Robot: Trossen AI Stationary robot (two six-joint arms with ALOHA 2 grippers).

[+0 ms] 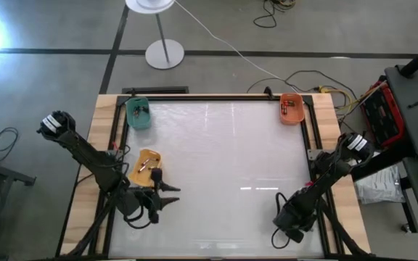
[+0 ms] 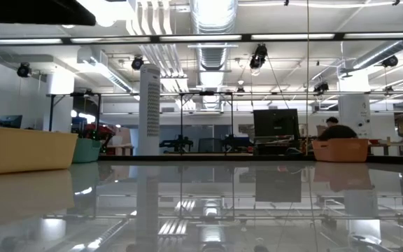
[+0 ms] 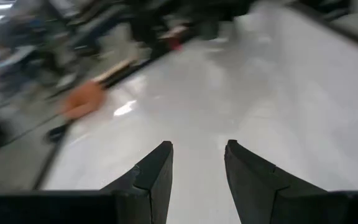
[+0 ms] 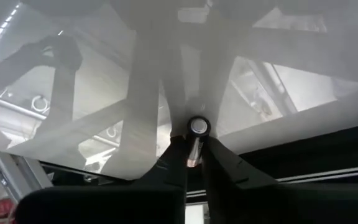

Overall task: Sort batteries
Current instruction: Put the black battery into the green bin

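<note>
The right gripper (image 4: pixel 194 149) pinches a small silver-grey cylinder battery (image 4: pixel 196 138) between its two dark fingers (image 4: pixel 174 163), and the round end of the battery points toward the wrist camera. In the high view the right gripper (image 1: pixel 290 217) is low at the near right part of the glossy white table top (image 1: pixel 223 159), close to the near edge. The right arm goes up from there toward the right side of the wooden table frame (image 1: pixel 107 138).

The left gripper (image 1: pixel 167 196) is at the near left part of the table, just beside the yellow plastic bin (image 1: pixel 146 165). Its fingers (image 3: pixel 157 174) are spread apart with a clear gap, and nothing is between them. They point across the white surface toward the right.

The yellow bin holds a few small batteries (image 1: pixel 149 164), some dark and some with red marks. The green plastic bin (image 1: pixel 138 114) stands at the far left corner of the table and also has some small batteries (image 1: pixel 141 110) inside. The orange plastic bin (image 1: pixel 292 109) stands at the far right corner with batteries (image 1: pixel 290 106) that show red marks.

In the low view the yellow bin (image 2: pixel 19 148) is at the left, the green bin (image 2: pixel 87 149) is behind it, and the orange bin (image 2: pixel 341 150) is far at the right. A person (image 2: pixel 336 129) sits in the room behind the orange bin.
</note>
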